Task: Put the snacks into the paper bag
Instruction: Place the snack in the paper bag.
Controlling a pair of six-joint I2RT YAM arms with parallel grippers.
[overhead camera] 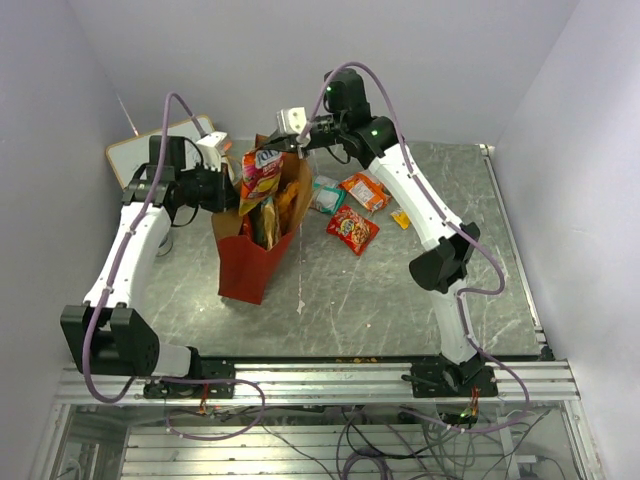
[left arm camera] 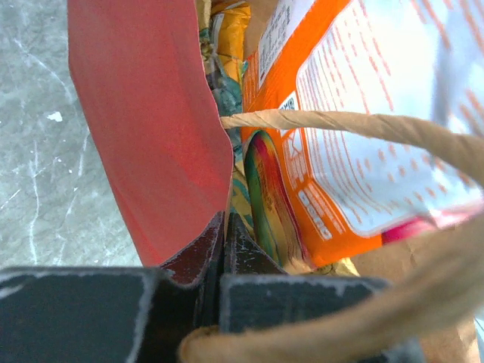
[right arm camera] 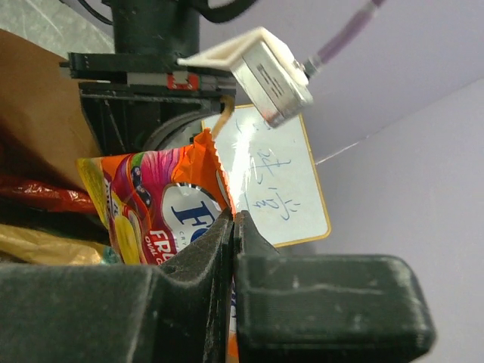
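Pinching the rim of the paper bag [left arm camera: 151, 128], the left pincer [left arm camera: 224, 227] holds it open so the right pincer [right arm camera: 233, 227], clenched on an orange snack packet [right arm camera: 151, 204], can insert it

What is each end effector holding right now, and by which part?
The left end effector pinches the paper bag by the edge of its red wall. The right end effector pinches the orange snack packet by an edge near its top.

Upright red paper bag [overhead camera: 243, 272] holds snacks [overhead camera: 262, 172]; loose packets [overhead camera: 352, 230] lie nearby.
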